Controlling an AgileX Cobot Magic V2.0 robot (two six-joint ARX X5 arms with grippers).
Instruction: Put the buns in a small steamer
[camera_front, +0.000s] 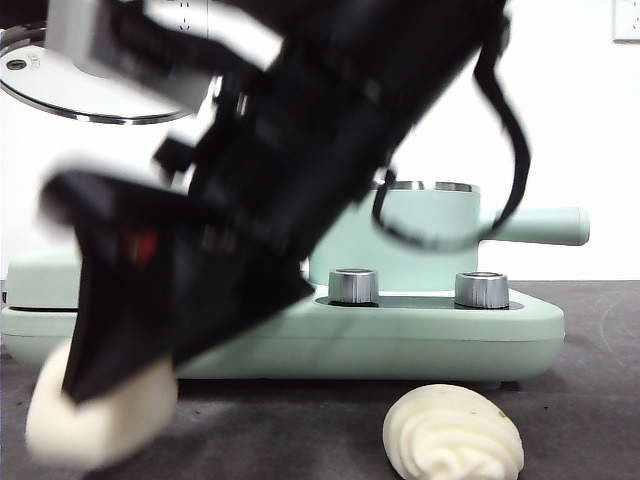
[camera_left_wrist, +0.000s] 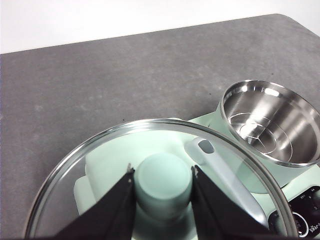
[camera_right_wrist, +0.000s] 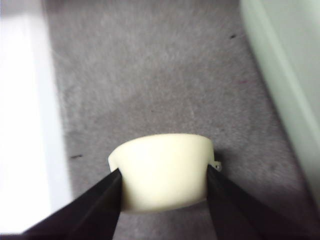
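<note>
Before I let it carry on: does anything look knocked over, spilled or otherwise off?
Nothing stands out. The left gripper holds the glass lid by its knob, the small steamer sits open and empty, the right gripper clamps the smooth bun, and the swirled bun lies on the table.

We seem to be in a robot test room staged as a kitchen corner: a bare dark grey table against a plain white wall, with a wall socket at two o'clock in the front view. A mint-green countertop cooker with steel knobs and a steel-lined pot supplies the kitchen note.
</note>
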